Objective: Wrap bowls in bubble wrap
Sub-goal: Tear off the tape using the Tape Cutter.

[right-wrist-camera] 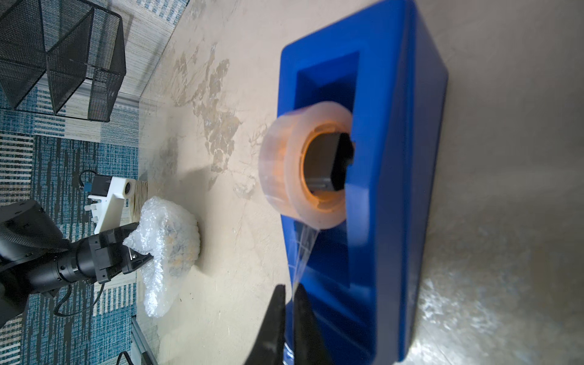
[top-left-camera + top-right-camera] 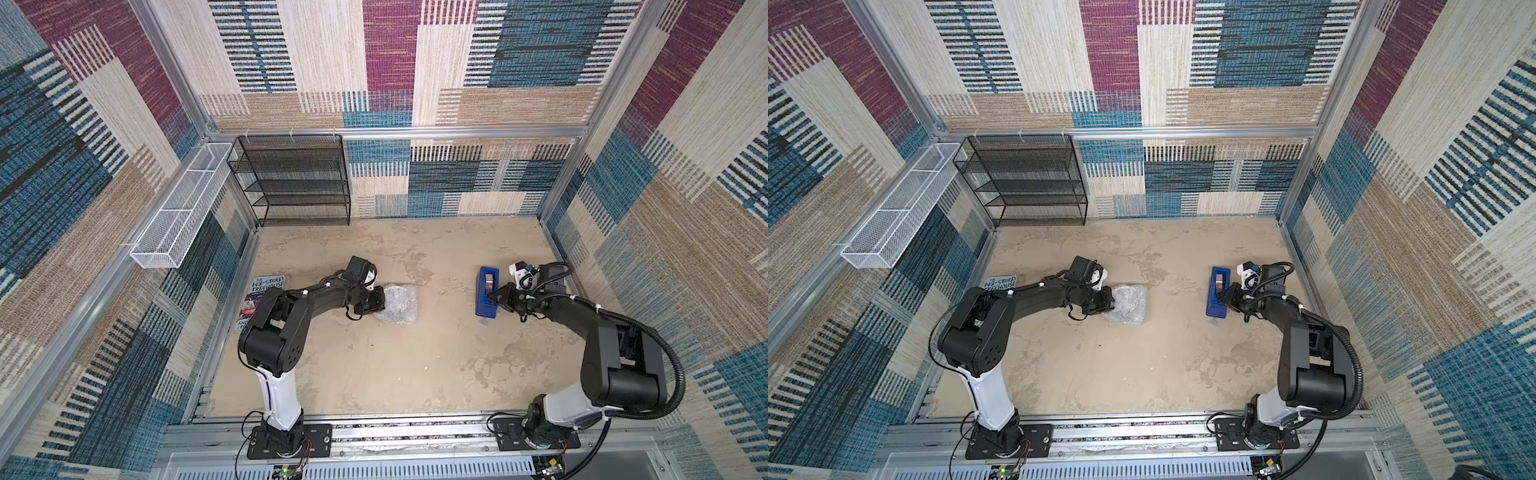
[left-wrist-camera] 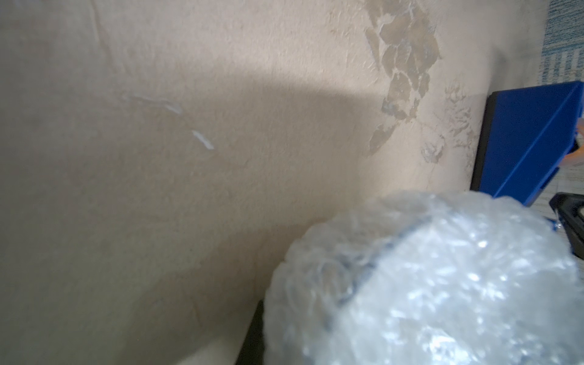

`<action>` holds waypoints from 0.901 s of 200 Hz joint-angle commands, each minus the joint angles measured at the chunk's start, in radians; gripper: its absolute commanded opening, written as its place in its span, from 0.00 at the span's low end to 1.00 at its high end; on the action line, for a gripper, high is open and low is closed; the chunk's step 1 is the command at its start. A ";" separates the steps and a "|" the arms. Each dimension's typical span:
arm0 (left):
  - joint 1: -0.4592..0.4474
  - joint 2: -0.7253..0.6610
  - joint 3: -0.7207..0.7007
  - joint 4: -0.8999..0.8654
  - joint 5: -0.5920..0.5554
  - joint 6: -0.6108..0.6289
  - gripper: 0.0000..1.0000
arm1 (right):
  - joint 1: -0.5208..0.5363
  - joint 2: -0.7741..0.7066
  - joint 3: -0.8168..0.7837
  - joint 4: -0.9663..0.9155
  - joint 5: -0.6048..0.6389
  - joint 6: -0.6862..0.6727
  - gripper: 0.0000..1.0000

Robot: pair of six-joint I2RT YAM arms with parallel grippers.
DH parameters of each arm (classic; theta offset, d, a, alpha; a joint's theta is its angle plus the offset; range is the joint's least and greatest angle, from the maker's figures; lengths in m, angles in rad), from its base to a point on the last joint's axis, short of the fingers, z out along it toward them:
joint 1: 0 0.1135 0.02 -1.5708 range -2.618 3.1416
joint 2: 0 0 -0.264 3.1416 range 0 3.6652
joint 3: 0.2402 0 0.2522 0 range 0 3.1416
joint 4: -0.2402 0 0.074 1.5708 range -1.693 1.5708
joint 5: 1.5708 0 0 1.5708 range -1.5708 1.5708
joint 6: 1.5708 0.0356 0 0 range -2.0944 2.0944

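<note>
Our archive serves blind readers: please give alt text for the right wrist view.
A blue tape dispenser fills the view, a strip of clear tape running from its roll into the right gripper, jaws shut on it. Farther off on the tan table, the left gripper clamps a bubble wrap bundle.

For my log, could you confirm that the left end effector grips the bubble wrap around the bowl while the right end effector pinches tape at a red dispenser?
Not quite: the dispenser is blue, not red, as the right wrist view shows. The left end effector does grip the bubble wrap around the bowl, and the right end effector pinches the tape.
</note>
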 commanded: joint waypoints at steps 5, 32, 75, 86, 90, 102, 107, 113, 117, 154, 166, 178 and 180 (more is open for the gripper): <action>0.000 0.001 0.010 0.022 0.020 0.015 0.00 | 0.002 -0.007 0.005 0.026 -0.037 0.021 0.01; 0.001 0.001 0.011 0.019 0.016 0.017 0.00 | 0.002 -0.013 0.007 0.044 -0.058 0.049 0.00; 0.001 -0.001 0.007 0.020 0.014 0.018 0.00 | 0.002 -0.019 0.008 0.082 -0.097 0.099 0.00; 0.001 0.000 0.004 0.022 0.014 0.018 0.00 | 0.002 -0.023 0.007 0.085 -0.104 0.109 0.00; 0.001 -0.001 0.005 0.024 0.013 0.017 0.00 | 0.002 -0.024 0.006 0.089 -0.108 0.114 0.00; 0.001 0.000 0.005 0.025 0.015 0.017 0.00 | 0.002 -0.031 0.001 0.091 -0.106 0.124 0.00; 0.001 0.001 0.006 0.025 0.016 0.017 0.00 | 0.003 -0.037 -0.005 0.094 -0.108 0.129 0.00; 0.000 0.001 0.006 0.024 0.016 0.017 0.00 | 0.002 -0.045 -0.013 0.097 -0.106 0.135 0.00; 0.001 0.001 0.005 0.024 0.015 0.017 0.00 | 0.002 -0.050 -0.018 0.099 -0.105 0.141 0.00; 0.002 0.005 -0.001 0.032 0.015 0.016 0.00 | 0.002 -0.136 -0.088 0.115 -0.101 0.182 0.00; 0.001 0.007 -0.001 0.038 0.020 0.015 0.00 | 0.002 -0.167 -0.112 0.118 -0.104 0.197 0.00; 0.001 0.011 -0.001 0.040 0.020 0.012 0.00 | 0.002 -0.196 -0.132 0.113 -0.102 0.206 0.00; 0.002 0.012 -0.001 0.042 0.020 0.012 0.00 | 0.002 -0.203 -0.134 0.114 -0.103 0.207 0.00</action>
